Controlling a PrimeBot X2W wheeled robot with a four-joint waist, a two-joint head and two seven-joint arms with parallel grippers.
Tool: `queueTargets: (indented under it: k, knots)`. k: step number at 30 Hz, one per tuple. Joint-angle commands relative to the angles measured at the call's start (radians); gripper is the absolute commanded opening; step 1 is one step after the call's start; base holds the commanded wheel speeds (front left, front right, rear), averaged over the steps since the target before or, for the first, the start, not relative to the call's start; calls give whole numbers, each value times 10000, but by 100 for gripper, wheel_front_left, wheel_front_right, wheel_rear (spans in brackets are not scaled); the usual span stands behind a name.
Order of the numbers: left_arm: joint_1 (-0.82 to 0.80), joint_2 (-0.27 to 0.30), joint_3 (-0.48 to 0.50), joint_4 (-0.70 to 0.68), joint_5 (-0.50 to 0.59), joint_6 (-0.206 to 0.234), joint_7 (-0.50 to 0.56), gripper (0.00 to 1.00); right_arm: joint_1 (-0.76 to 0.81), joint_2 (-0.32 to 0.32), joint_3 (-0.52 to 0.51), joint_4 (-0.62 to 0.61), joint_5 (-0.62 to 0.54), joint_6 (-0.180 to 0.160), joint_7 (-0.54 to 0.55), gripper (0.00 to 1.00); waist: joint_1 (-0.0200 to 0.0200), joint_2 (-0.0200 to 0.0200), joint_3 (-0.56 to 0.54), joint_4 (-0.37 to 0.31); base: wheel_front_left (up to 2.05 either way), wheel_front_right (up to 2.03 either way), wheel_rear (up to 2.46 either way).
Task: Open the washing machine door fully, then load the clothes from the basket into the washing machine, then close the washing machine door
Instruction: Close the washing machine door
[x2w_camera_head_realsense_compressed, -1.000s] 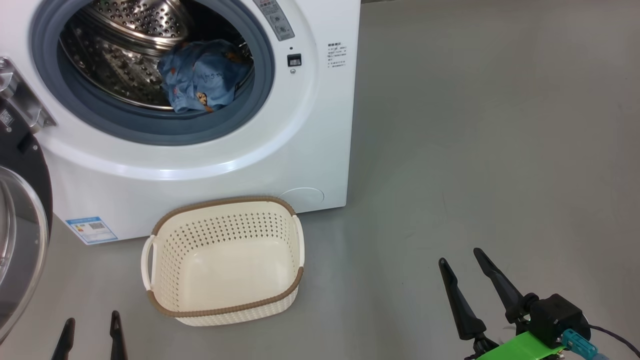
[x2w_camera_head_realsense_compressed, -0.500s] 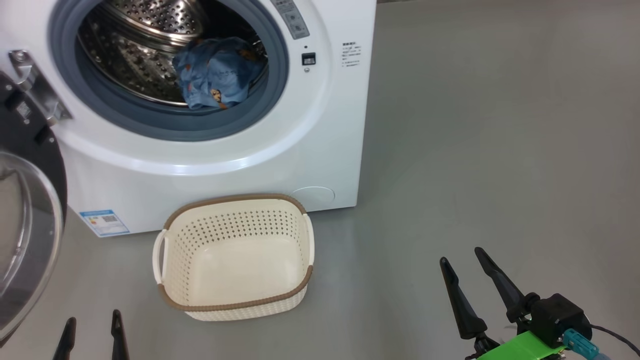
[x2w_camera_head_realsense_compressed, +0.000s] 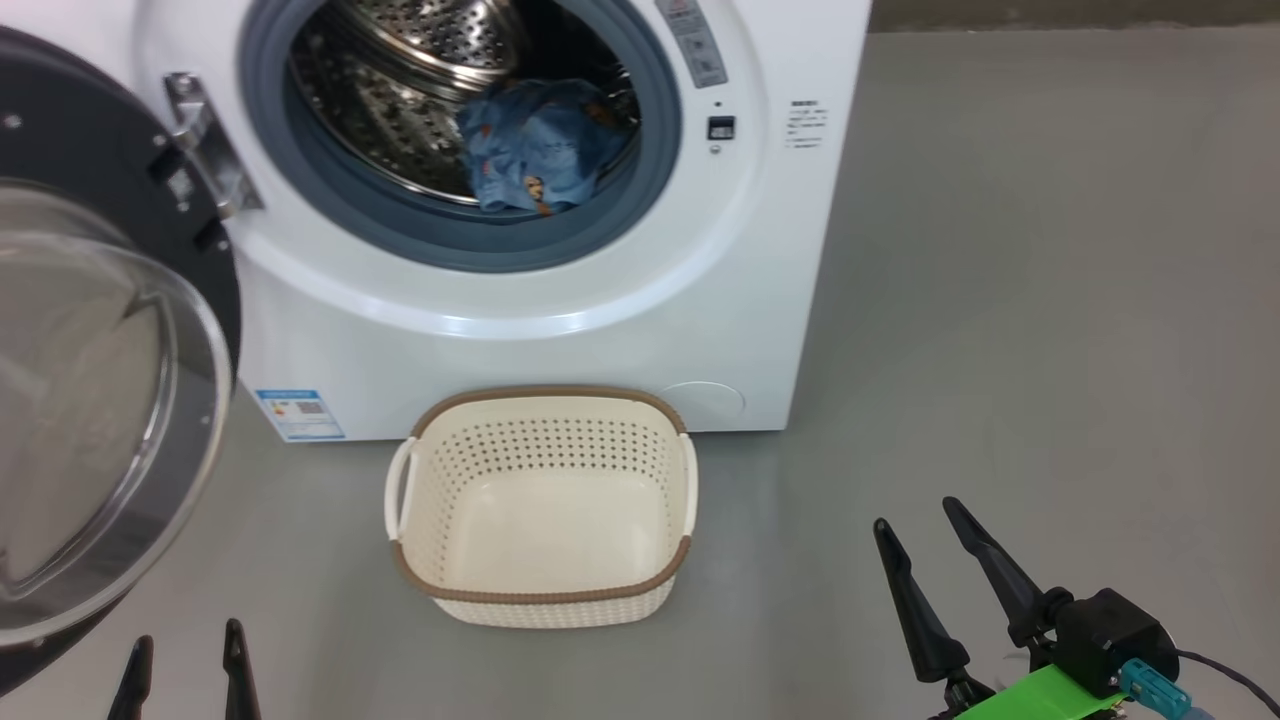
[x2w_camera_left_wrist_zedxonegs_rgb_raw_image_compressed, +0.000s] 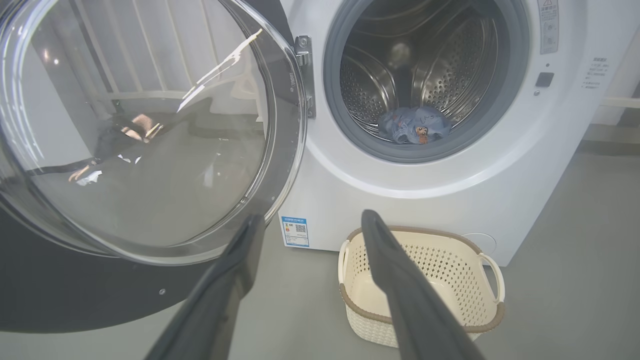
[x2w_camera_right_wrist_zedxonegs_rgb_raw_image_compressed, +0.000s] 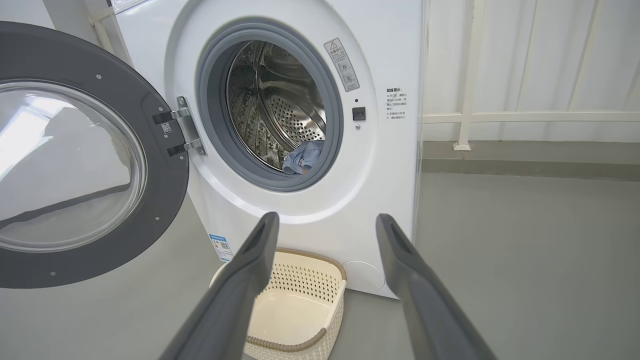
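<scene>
In the head view: washing machine (x2w_camera_head_realsense_compressed: 560, 330) at 12 o'clock, door (x2w_camera_head_realsense_compressed: 110, 150) wide open at 9. Clothes (x2w_camera_head_realsense_compressed: 535, 150) in the drum (x2w_camera_head_realsense_compressed: 400, 100), basket (x2w_camera_head_realsense_compressed: 545, 440) empty at 6. Loading looks done, closing not.

Left wrist view: left claw (x2w_camera_left_wrist_zedxonegs_rgb_raw_image_compressed: 312, 217) fully spread, holding nothing.

Right wrist view: right claw (x2w_camera_right_wrist_zedxonegs_rgb_raw_image_compressed: 327, 216) likewise, touching nothing.

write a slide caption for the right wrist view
Open right gripper faces the washer: door wide open, clothes in the drum, basket empty in front.

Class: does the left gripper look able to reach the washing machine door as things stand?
Probably yes: the open left gripper faces the washing machine door, with nothing between them.
</scene>
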Motion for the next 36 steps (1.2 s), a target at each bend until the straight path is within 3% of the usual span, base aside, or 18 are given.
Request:
queueTargets:
  k: [1, 13, 36]
  knots:
    - [-327, 82, 402, -213, 144, 31, -64, 100, -88, -111, 257, -233, -91, 16, -46, 100, -1, -1, -96, 381, 0, 0, 0]
    - [-309, -72, 429, -262, 180, 45, -64, 100, -93, -159, 369, -212, -97, 16, -46, 100, -1, -1, -29, 1753, 0, 0, 0]
    - [-401, -541, 536, -218, 162, -40, -64, 100, -453, -321, 591, -102, -69, 16, -46, 100, -1, -1, 220, 3540, 0, 0, 0]
